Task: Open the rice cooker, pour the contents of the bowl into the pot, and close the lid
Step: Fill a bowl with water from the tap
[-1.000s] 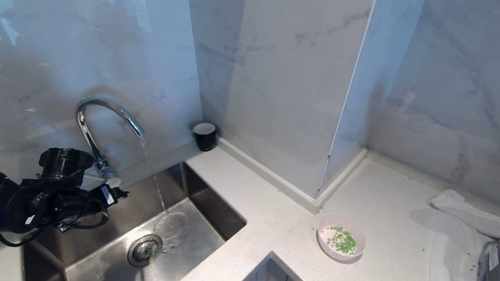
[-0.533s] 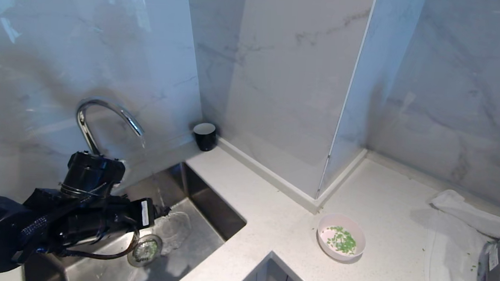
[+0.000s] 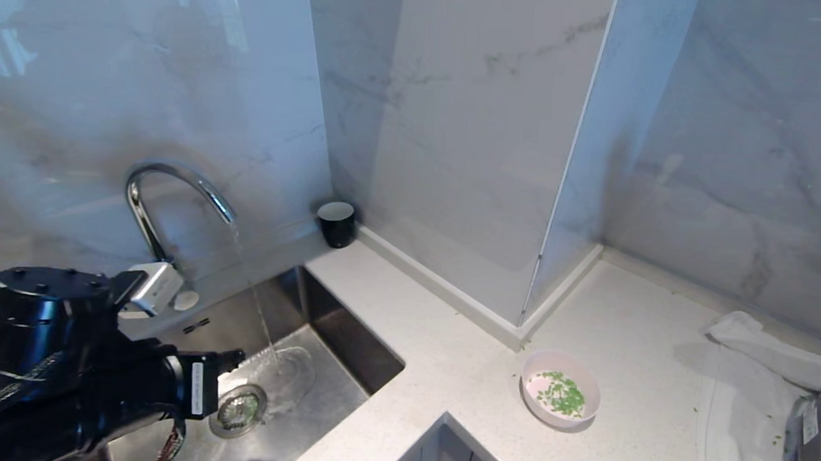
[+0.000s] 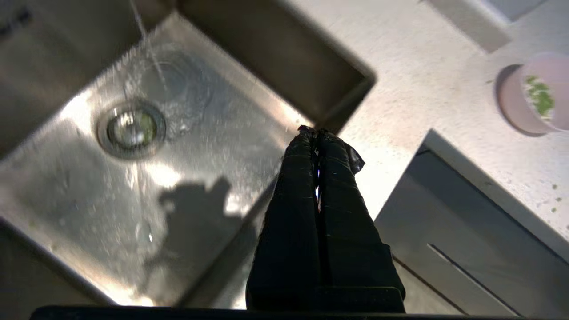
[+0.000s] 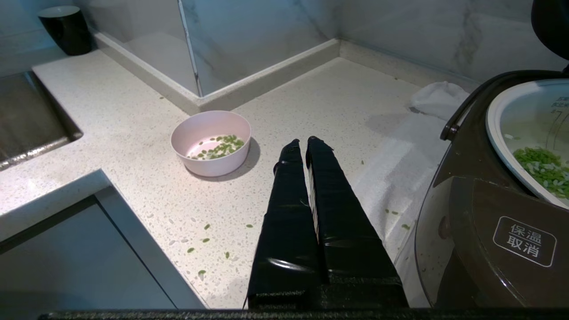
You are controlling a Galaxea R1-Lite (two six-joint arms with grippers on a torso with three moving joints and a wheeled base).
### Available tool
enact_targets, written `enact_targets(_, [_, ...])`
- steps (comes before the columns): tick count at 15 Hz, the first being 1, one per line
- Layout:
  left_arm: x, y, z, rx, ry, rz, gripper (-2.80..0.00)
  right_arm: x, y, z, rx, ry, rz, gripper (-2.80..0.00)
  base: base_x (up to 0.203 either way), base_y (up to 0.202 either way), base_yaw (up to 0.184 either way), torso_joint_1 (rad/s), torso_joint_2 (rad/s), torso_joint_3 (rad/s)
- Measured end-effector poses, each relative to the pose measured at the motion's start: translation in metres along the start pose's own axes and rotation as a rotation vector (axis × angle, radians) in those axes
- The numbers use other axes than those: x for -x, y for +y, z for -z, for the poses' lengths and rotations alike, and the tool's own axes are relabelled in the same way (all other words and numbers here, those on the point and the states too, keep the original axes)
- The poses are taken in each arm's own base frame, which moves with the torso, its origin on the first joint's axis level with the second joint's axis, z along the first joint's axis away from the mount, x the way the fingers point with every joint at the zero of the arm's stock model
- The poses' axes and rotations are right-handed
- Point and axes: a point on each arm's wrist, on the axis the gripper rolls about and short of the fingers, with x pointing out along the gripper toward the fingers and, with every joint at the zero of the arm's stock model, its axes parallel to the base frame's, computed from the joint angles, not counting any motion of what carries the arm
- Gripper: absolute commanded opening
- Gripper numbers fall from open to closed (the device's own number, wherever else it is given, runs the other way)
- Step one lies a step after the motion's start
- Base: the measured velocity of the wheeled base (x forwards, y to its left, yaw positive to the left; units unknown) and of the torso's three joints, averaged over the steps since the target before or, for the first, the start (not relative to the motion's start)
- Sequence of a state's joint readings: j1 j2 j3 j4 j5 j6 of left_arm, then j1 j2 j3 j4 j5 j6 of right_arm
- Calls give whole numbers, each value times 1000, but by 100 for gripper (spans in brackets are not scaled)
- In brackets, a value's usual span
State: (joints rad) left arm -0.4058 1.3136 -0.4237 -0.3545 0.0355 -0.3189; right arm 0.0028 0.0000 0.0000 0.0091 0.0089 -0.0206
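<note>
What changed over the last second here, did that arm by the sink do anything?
The left arm swung away from the tap toward the camera; its left gripper, open before, closed on nothing. Water keeps running into the sink. The bowl, black cup and right gripper stayed put.

Rice cooker point(image 5: 493, 213): cut off by the right edge of the right wrist view; only a dark sliver shows at the head view's right edge. Pot point(image 5: 529, 133): partly out of frame. Lid: only a dark corner visible, top right. Left arm point(image 3: 59, 374): runs off the head view's lower left and covers part of the sink point(image 3: 333, 367). Bowl point(image 4: 533, 93): clipped and blurred in the left wrist view.
</note>
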Motion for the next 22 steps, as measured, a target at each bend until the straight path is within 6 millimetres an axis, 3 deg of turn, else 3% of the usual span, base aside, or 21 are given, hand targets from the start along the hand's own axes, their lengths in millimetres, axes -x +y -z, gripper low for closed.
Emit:
enact_targets(3, [46, 2, 0, -135, -157, 10, -280, 0, 0, 0, 0, 0, 0, -280, 0, 0, 0, 0, 0, 0])
enact_targets(8, [111, 27, 13, -184, -339, -315, -280, 0, 0, 0, 1, 0, 0, -280, 0, 0, 0, 0, 0, 0])
enact_targets(12, [146, 35, 47, -204, -490, -430, -280, 0, 0, 0, 1, 0, 0, -280, 0, 0, 0, 0, 0, 0])
enact_targets(15, [157, 37, 82, -274, -572, -428, -280, 0, 0, 0, 0, 0, 0, -280, 0, 0, 0, 0, 0, 0])
enact_targets(19, [141, 45, 135, -312, -536, -401, -280, 0, 0, 0, 0, 0, 0, -280, 0, 0, 0, 2, 1, 7])
enact_targets(22, [141, 46, 144, -325, -548, -372, -280, 0, 0, 0, 0, 1, 1, -280, 0, 0, 0, 0, 0, 0])
